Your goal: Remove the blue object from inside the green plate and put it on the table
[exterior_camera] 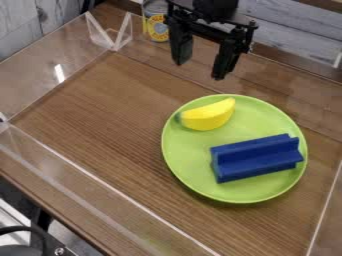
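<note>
Jaws spread wide, empty, pointing down; gripper (202, 60) hangs above bare table (100, 110) behind plate (197, 165). Block (257, 157) lies inside plate, right of centre, near rim. Banana (209, 113) at plate's back edge. Acrylic walls (40, 65) bound table.

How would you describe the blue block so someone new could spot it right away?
Find the round green plate on the wooden table. Two things lie in it: the blue block is the dark, grooved rectangular one nearer the right rim, not the yellow curved piece.
</note>
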Robot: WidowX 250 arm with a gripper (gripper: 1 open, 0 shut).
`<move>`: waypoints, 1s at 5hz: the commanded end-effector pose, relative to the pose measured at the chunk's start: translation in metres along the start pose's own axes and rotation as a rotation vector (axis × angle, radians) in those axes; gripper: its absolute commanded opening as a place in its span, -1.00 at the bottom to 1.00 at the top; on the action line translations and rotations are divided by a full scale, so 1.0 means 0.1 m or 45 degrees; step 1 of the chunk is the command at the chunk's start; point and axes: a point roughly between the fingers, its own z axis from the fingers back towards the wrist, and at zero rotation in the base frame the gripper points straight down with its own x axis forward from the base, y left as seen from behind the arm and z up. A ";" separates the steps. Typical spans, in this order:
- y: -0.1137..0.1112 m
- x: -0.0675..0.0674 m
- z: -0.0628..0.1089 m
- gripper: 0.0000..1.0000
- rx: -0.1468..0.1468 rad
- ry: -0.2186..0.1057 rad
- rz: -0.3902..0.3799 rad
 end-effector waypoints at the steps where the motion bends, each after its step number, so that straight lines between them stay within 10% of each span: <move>1: -0.15 -0.08 -0.02 1.00 0.002 0.004 -0.089; 3: -0.65 -0.31 -0.04 1.00 0.026 -0.032 -0.421; 5: -0.83 -0.38 -0.12 1.00 0.034 -0.046 -0.554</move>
